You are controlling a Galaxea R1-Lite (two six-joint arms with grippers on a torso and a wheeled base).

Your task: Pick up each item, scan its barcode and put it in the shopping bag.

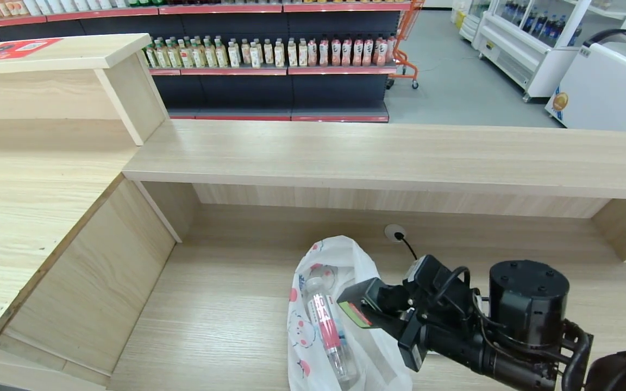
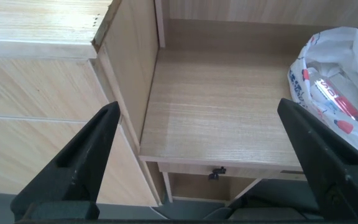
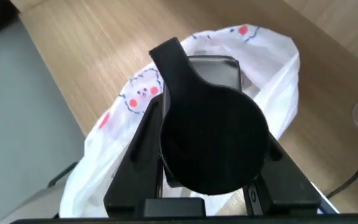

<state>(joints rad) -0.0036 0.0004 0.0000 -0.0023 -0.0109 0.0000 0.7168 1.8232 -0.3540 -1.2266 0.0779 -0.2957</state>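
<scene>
My head camera looked down and forward over the desk (image 1: 226,326). My left wrist camera faced across it from its near edge; my right, close above, looked past the scanner (image 3: 213,137) onto the shopping bag (image 3: 263,53) all three shared.

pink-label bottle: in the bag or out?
In. The bottle lies on its side inside the shopping bag, with the bag's white plastic around it on both sides.

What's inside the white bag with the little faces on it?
A clear bottle with a pink label lies inside the shopping bag. The black scanner above and the bag's folds hide the rest.
</scene>
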